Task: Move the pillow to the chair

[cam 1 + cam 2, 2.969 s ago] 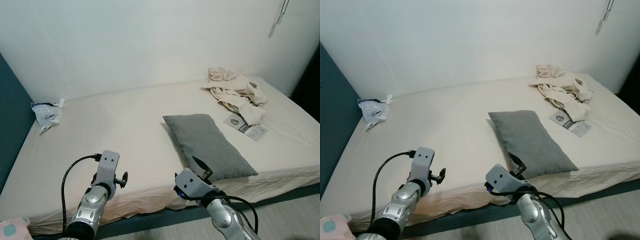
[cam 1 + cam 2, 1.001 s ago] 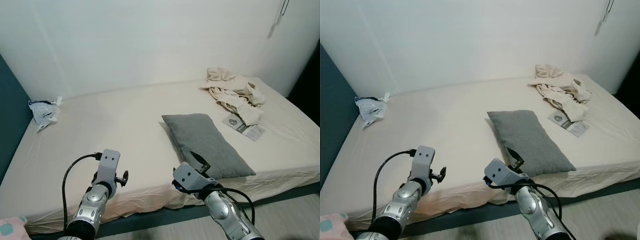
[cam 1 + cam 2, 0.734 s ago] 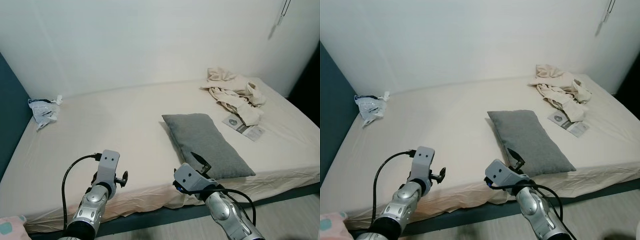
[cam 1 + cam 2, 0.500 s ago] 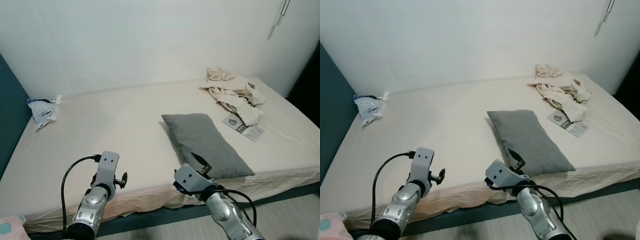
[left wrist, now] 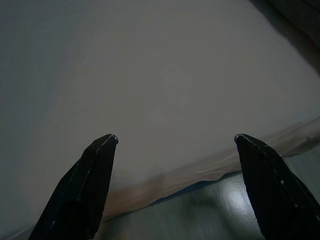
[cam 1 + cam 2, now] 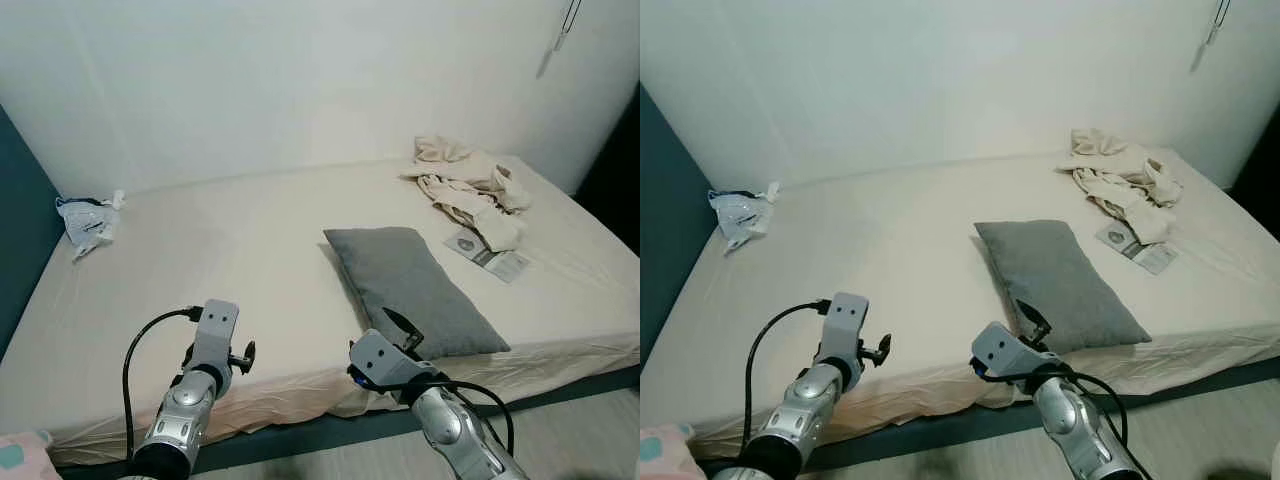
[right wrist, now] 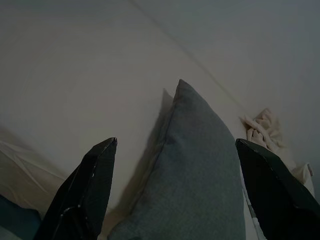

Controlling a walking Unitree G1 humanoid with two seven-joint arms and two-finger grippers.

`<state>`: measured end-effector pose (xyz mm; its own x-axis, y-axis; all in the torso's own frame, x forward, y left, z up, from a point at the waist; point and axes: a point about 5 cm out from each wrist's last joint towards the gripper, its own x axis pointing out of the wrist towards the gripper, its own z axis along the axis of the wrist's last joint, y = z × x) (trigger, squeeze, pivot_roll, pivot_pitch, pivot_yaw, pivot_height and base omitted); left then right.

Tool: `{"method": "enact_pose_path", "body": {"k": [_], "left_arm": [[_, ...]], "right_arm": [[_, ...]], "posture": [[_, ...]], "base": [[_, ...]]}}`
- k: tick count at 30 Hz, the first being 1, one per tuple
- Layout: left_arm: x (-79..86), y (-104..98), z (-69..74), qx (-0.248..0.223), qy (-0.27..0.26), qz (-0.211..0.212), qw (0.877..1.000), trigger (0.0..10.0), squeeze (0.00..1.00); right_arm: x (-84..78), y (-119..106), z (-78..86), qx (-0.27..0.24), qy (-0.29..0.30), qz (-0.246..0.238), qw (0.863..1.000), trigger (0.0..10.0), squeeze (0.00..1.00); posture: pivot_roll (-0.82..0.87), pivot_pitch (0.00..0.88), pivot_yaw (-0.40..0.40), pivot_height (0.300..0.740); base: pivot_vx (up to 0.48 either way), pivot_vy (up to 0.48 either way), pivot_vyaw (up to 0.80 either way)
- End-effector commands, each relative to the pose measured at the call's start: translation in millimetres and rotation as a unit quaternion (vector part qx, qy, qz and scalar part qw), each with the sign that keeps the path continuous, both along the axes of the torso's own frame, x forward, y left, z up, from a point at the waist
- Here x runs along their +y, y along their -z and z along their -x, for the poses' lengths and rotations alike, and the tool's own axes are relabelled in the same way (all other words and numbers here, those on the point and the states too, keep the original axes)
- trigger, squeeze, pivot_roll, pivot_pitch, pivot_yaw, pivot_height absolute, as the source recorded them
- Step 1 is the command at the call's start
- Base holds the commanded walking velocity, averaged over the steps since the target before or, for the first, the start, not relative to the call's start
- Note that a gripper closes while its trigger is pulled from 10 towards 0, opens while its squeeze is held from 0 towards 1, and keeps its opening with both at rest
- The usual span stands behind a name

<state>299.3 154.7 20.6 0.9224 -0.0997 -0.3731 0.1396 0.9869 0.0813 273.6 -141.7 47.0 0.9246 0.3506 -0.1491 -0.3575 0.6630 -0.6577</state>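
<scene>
Far left on the bed point(image 6: 250, 260), a crumpled plastic bag point(image 6: 88, 222) lies against the blue headboard point(image 6: 18, 240). The left gripper point(image 5: 172, 145) hangs over the near edge of the sheet, fingers spread wide with nothing between them, well apart from the pillow. Now to the middle: the grey pillow point(image 6: 412, 288) lies flat on the bed, its near corner close to the mattress edge. The right gripper point(image 7: 175, 150) is poised right at that near end, jaws wide apart and holding nothing; in its wrist view the pillow sits squarely between the two black fingers point(image 7: 87, 195), ahead of the tips, not yet touched. Further right, a leaflet point(image 6: 487, 253) lies just beside the pillow, and beyond it a heap of cream clothes point(image 6: 468, 185) near the white wall point(image 6: 300, 80)
</scene>
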Motion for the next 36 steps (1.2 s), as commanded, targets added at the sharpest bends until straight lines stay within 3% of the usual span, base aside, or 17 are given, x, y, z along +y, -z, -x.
{"method": "enact_pose_path", "body": {"k": [1,36], "left_arm": [[3.4,2.1,1.6,0.008,-0.007,0.003,1.000,10.0,0.00],[-1.1,-1.4,-2.4,0.003,0.002,0.004,1.000,10.0,0.00]], "right_arm": [[2.0,-0.5,0.6,-0.002,-0.004,-0.008,1.000,10.0,0.00],[-0.8,0.9,2.0,0.000,-0.001,-0.007,1.000,10.0,0.00]], "posture": [[-0.07,0.056,0.030,0.740],[-0.06,0.051,0.041,0.740]], "base": [[0.000,0.000,0.00],[0.000,0.000,0.00]]}}
